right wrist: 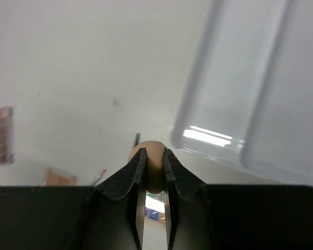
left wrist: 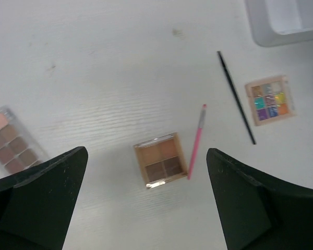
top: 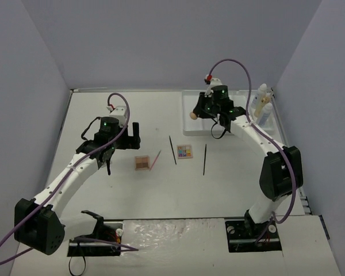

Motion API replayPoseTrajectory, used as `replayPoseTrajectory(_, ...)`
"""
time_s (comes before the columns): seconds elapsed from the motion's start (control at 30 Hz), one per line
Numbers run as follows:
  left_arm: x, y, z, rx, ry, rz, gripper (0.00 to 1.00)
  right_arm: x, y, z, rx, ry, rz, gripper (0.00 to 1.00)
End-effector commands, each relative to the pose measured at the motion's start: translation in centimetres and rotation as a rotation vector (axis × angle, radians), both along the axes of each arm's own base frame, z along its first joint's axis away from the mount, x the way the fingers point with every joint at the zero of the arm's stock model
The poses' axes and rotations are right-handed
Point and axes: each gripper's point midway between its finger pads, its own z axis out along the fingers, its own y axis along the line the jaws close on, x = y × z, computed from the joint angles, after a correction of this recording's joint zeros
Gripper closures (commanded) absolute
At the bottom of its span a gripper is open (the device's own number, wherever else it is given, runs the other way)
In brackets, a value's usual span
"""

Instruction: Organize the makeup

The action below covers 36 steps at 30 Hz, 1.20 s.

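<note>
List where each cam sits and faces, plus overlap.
Top external: above and behind the bases, looking down on the table; both arms, left tool and right tool show.
Left wrist: on the left arm, facing down at a brown palette and pink pencil; open fingers frame it.
Right wrist: on the right arm, facing the tray past fingers clamping a sponge.
Shared: brown palette and pink pencil in top and left wrist.

No text, label or number seems legible on anything here.
</note>
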Motion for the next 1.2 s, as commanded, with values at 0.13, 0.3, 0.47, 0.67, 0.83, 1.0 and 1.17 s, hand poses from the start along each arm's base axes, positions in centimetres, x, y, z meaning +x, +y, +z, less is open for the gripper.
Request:
replayPoseTrajectory(0.13,-1.4,9.2,2.5,0.156,-0.052,0.299,0.03,5.1,-16.3,-3.4,-0.306,0.064,-0.545,1.00)
replayPoseTrajectory(0.3,-2.6,11.3,2.2,0.234,-0.062,0.340,0.03,6.6,-20.2,-6.4,-0.350,0.148,-0.632,1.00)
replayPoseTrajectory(0.47,-2.7,11.8,1.2,0.241,-0.072,0.368,0.03,7.1,-21.0,-10.0,-0.351,0.234,-0.623,0.99)
replayPoseTrajectory(0.67,-1.9,11.7,1.1,0.251,-0.073,0.362,0.03,7.2,-21.6,-12.3,-0.348,0.292,-0.614,0.75)
replayPoseTrajectory(0.83,-1.6,11.4,0.8,0.247,-0.068,0.346,0.03,7.7,-22.1,-10.4,-0.358,0.253,-0.626,0.48)
replayPoseTrajectory(1.0,-1.5,11.0,0.7,0.240,-0.064,0.331,0.03,7.3,-21.6,-6.4,-0.345,0.180,-0.627,0.33)
replayPoseTrajectory(1.17,-1.4,10.8,0.5,0.233,-0.058,0.324,0.03,4.5,-18.4,-2.8,-0.305,0.118,-0.579,0.30)
